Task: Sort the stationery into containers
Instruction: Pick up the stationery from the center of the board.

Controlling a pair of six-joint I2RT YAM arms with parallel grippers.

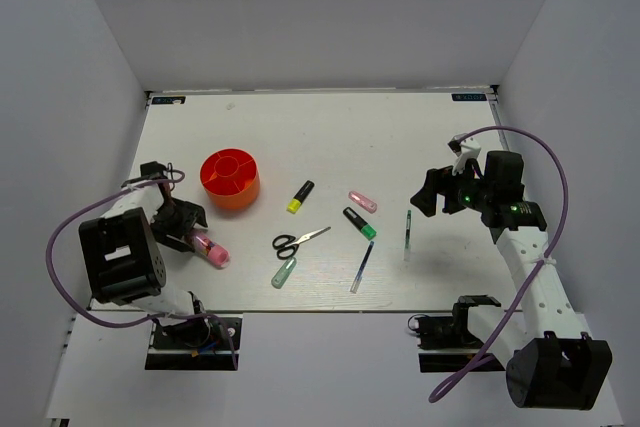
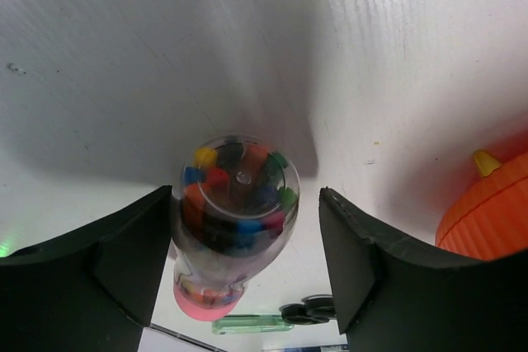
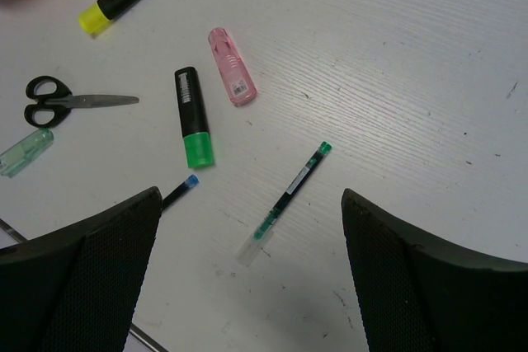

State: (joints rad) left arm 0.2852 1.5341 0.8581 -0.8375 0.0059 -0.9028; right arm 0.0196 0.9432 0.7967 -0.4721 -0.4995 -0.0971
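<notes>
A clear tube (image 2: 235, 204) full of small coloured bits, with a pink cap, lies between the fingers of my left gripper (image 2: 245, 232). The jaws are open: the left finger touches the tube, the right one stands apart. It also shows in the top view (image 1: 212, 252), by my left gripper (image 1: 190, 230). The orange-red cup (image 1: 230, 179) stands just behind. My right gripper (image 3: 250, 228) is open and empty above the thin green pen (image 3: 285, 199), and shows in the top view too (image 1: 432, 192).
Mid-table lie a yellow marker (image 1: 300, 196), scissors (image 1: 298, 240), a pale green tube (image 1: 284, 272), a green-black marker (image 1: 360, 223), a pink item (image 1: 362, 201), a blue pen (image 1: 362, 267) and the green pen (image 1: 408, 232). White walls surround the table.
</notes>
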